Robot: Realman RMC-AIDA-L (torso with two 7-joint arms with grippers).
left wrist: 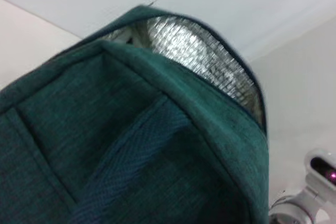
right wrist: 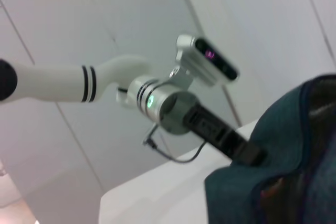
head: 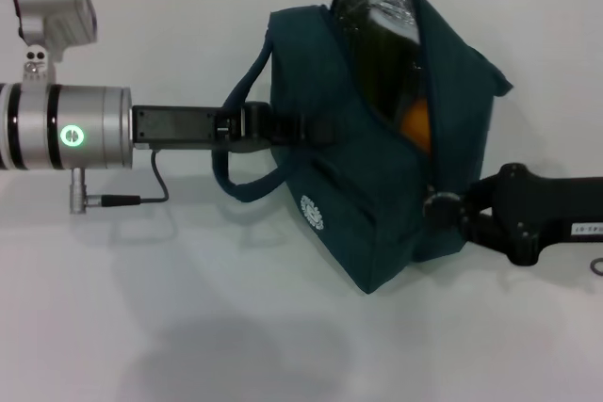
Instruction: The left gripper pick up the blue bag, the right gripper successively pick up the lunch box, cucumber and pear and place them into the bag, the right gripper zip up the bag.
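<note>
Standing open on the white desk, blue bag; left gripper clamping its handle; right gripper touching its side, closed; pear peeking out.

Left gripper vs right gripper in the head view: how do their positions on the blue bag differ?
The left gripper comes in level from the robot's left and meets the dark teal-blue fabric bag at its side, by the loop handle. The right gripper comes in from the robot's right, lower down, at the near end of the open zip. The left arm shows a silver wrist; the right shows only black parts. Both touch the bag.
</note>
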